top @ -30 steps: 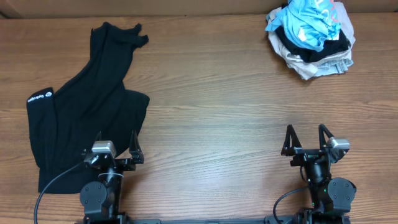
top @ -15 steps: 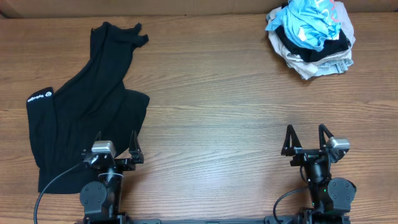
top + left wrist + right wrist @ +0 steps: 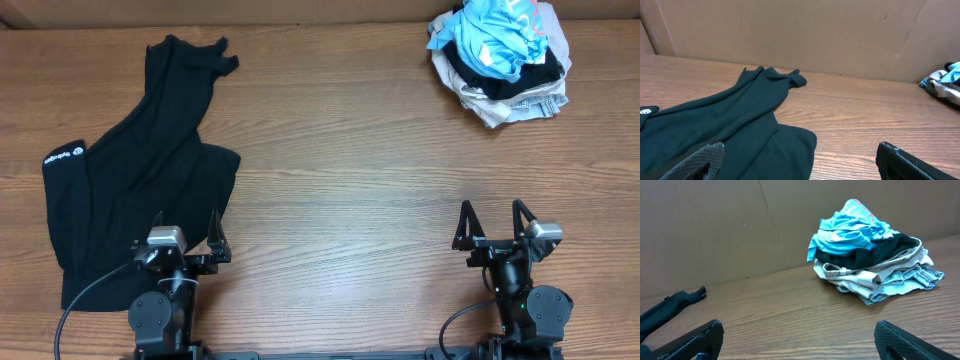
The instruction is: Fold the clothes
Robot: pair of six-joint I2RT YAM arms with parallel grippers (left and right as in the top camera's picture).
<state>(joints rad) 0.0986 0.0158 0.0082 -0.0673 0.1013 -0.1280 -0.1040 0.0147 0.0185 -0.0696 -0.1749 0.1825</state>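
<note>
- Wood-grain bench (image 3: 350,180), backed by a plain brown cardboard wall (image 3: 790,35).
- On the left half, laid out flat but crooked: a black garment (image 3: 140,180), with a white label at its left edge and its near hem just beside the left arm's base.
- In the far right corner: a crumpled pile of clothes (image 3: 500,55), light blue on top, black and beige underneath.
- No change over the last second: same cloth outline, same arm poses. Most likely the very start of the task, with no fold made and no piece picked up.
- Left pincer (image 3: 185,216): spread wide and holding nothing, its left finger over the black garment's near edge; well above the cloth, not touching it.
- Right pincer (image 3: 491,205): likewise spread wide and empty, over bare wood, well apart from the pile.
- Probably first in line: the black garment, closest and already spread out.
</note>
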